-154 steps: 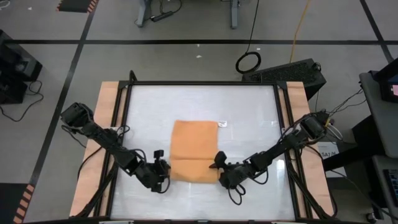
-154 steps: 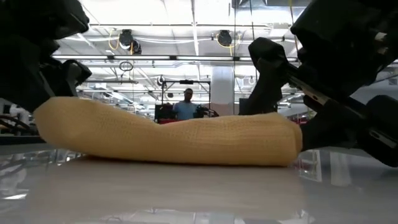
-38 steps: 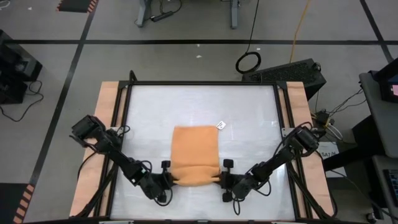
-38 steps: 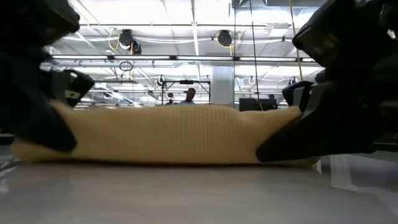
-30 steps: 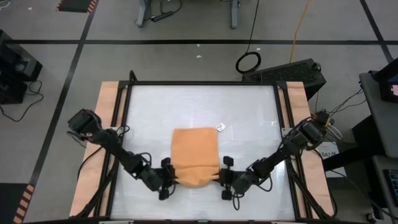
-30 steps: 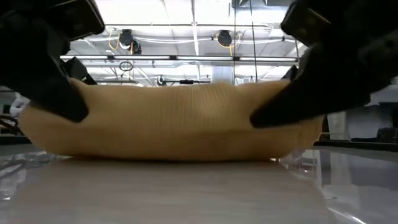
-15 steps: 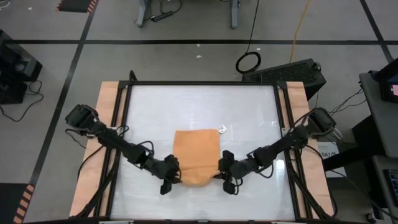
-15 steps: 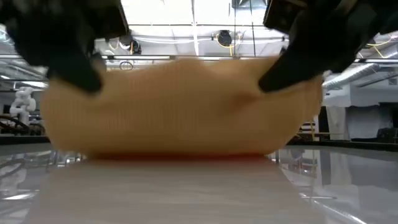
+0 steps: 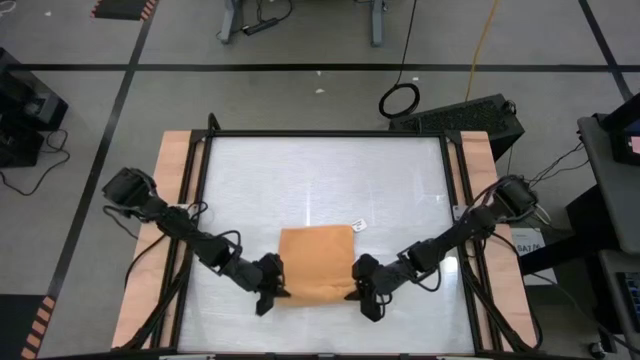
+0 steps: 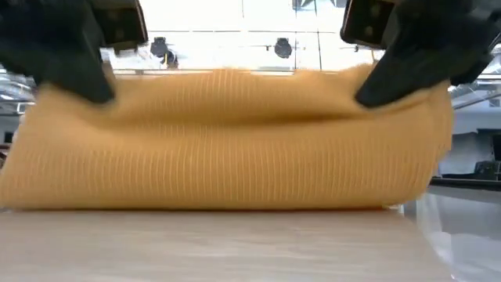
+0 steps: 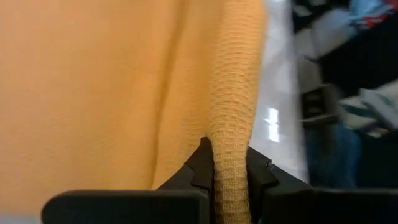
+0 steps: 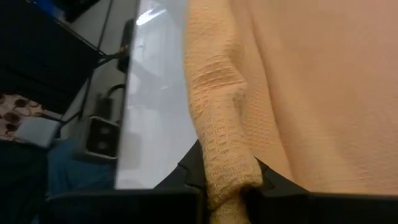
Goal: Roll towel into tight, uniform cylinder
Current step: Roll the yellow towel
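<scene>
The towel (image 9: 316, 262) lies on the white surface (image 9: 320, 180), toward its near edge and roughly centred between my two arms. From above it reads as a compact orange-tan rectangle, with its small white tag (image 9: 358, 226) just off the far right corner.

My left gripper (image 9: 276, 290) is clamped on the towel's near left corner. In the left wrist view a thick fold of ribbed cloth (image 11: 231, 124) is pinched between my two dark fingers (image 11: 199, 165), which press against it on both sides.

My right gripper (image 9: 358, 288) is clamped on the near right corner. The right wrist view shows the same condition: a bunched edge of cloth (image 12: 217, 130) squeezed between the fingers (image 12: 193, 165).

In the low view the towel (image 10: 227, 149) fills most of the width as a broad, bulging layered mass resting on the surface, its upper edge sagging slightly in the middle. Both grippers grip it at the upper corners, left (image 10: 74, 47) and right (image 10: 415, 55).
</scene>
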You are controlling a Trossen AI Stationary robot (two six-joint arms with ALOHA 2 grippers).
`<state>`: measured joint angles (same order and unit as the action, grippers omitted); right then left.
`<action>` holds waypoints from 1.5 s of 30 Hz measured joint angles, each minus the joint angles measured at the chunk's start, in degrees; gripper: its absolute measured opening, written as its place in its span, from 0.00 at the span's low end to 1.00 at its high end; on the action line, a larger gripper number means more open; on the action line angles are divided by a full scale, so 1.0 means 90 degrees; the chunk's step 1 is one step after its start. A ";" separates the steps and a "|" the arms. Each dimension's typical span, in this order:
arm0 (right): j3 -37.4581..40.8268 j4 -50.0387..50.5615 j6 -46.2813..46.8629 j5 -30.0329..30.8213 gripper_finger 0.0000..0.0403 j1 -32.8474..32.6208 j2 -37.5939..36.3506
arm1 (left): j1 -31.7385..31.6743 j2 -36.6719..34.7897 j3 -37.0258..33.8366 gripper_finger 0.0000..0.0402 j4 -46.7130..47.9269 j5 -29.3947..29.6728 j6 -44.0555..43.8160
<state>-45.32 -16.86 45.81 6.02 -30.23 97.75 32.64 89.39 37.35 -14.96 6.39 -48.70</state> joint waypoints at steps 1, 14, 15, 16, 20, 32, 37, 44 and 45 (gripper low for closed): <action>0.0000 0.0010 0.0004 0.0000 0.07 0.0044 0.0064 | -0.0054 0.0038 -0.0079 0.09 0.0036 0.0026 -0.0055; 0.0002 -0.0109 0.0358 -0.0389 0.09 0.0467 0.0766 | -0.0373 0.0407 -0.0221 0.09 0.0123 -0.0149 -0.0213; 0.0002 -0.0114 0.0354 -0.0398 0.10 0.0480 0.0766 | -0.0381 0.0403 -0.0221 0.09 0.0125 -0.0162 -0.0227; 0.0004 -0.0127 0.0351 -0.0399 0.11 0.0488 0.0766 | -0.0385 0.0402 -0.0221 0.09 0.0138 -0.0162 -0.0257; 0.0007 -0.0138 0.0356 -0.0411 0.17 0.0583 0.0746 | -0.0456 0.0400 -0.0219 0.09 0.0501 -0.0160 -0.0557; 0.0017 0.1560 -0.0171 -0.0139 0.44 0.0706 -0.0273 | -0.0561 0.0397 -0.0221 0.09 0.0573 -0.0172 -0.0557; 0.0022 0.2195 -0.1412 0.0367 0.55 0.0650 -0.1096 | -0.0614 0.0397 -0.0221 0.09 0.0569 -0.0208 -0.0557; 0.0019 0.0917 -0.3837 0.0994 0.52 0.0164 -0.0988 | -0.0626 0.0397 -0.0221 0.09 0.0559 -0.0206 -0.0581; 0.0019 0.0817 -0.3986 0.1119 0.52 0.0123 -0.0905 | -0.0626 0.0400 -0.0221 0.09 0.0561 -0.0206 -0.0634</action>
<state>-45.15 -9.51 9.94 16.09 -29.12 89.60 27.00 92.99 35.35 -9.92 4.54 -54.41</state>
